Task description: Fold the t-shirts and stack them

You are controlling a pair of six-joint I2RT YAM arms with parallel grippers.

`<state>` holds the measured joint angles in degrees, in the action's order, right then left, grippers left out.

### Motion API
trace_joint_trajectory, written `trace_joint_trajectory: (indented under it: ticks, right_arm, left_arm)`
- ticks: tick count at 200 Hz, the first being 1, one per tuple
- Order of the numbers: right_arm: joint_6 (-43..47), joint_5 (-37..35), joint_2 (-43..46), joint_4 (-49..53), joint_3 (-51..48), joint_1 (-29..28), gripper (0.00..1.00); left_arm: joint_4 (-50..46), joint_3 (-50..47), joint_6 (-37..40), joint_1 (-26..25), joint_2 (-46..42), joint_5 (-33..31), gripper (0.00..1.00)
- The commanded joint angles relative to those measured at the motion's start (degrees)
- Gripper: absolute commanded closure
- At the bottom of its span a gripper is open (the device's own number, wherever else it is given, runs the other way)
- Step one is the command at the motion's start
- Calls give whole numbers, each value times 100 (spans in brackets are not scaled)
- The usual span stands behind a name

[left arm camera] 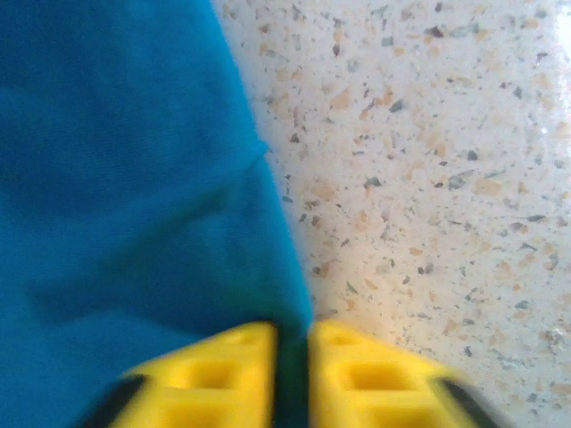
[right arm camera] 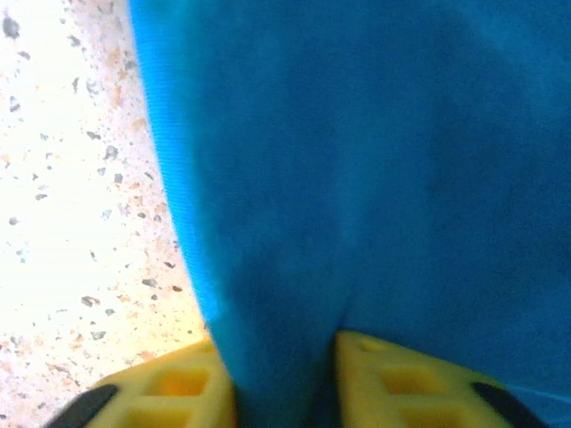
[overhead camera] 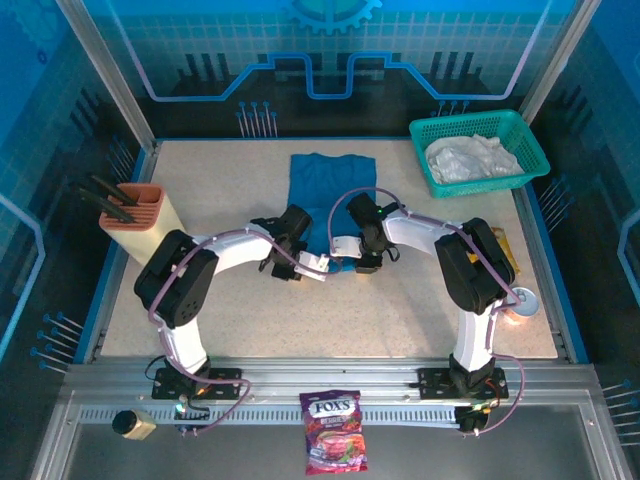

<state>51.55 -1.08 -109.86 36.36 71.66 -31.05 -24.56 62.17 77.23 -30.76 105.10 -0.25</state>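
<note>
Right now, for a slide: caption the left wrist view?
The left gripper pinches the teal-blue t-shirt by its edge on the speckled table.

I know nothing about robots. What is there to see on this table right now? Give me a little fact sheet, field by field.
blue t-shirt: spread mid-table
left gripper: closed on the shirt's near edge
right gripper: still closing on that same edge
white t-shirt: crumpled in the basket, far right corner
stack: not started
</note>
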Motion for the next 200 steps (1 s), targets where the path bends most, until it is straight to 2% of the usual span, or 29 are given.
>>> trace_joint_trajectory:
  ticks: [1,8,16,67,112,157,200]
  right_arm:
    - [10,-171,-262,-119,45,163,82]
    - [-24,-195,-228,-120,28,156,88]
    - [-75,-215,-167,-123,8,152,100]
    - [-420,-399,844,-530,-741,13,100]
    - [-675,-672,1915,-434,-1399,-357,100]
    - [-971,-845,2741,167,-1707,-764,100]
    - [-1352,-855,3603,1268,-1632,-1330,100]
  left_arm:
    - [1378,-7,38,212,763,-1130,100]
    - [1364,-45,44,198,713,-1128,100]
    - [1366,-101,71,180,614,-1111,100]
    - [1209,-683,-50,33,-621,-887,100]
    - [951,-1224,-649,-438,-1772,-1054,100]
    - [264,-1522,-1206,-1069,-2702,-1375,100]
    - [-812,-1239,-1688,-1742,-3706,-1609,100]
